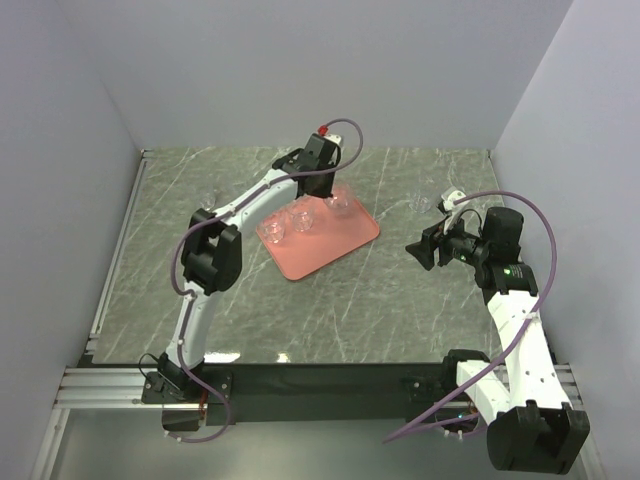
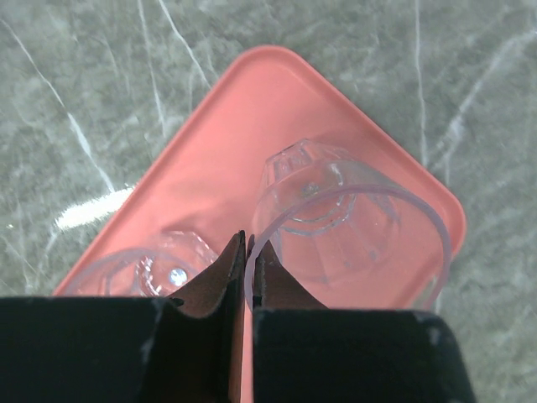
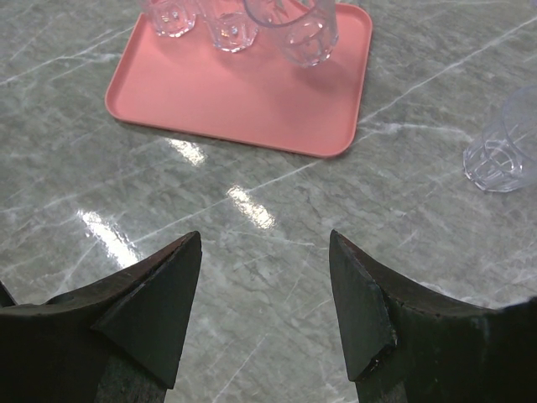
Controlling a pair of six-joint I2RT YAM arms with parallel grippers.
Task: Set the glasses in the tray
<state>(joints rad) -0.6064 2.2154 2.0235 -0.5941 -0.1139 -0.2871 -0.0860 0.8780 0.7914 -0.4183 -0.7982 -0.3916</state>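
The salmon-pink tray (image 1: 330,250) lies mid-table. Two clear glasses (image 1: 273,231) (image 1: 303,218) stand in it. My left gripper (image 1: 327,187) is shut on the rim of a third glass (image 1: 338,204) at the tray's far corner. In the left wrist view the gripper (image 2: 245,243) pinches that glass's (image 2: 348,222) rim over the tray (image 2: 252,126), and another glass (image 2: 151,270) is at the left. My right gripper (image 1: 418,250) is open and empty to the right of the tray. Its wrist view shows the gripper (image 3: 264,243) over bare table, facing the tray (image 3: 243,96).
A loose clear glass (image 3: 503,147) stands on the marble right of the tray, and shows faintly in the top view (image 1: 425,201). Another faint glass (image 1: 209,196) stands at the far left. White walls close the table on three sides.
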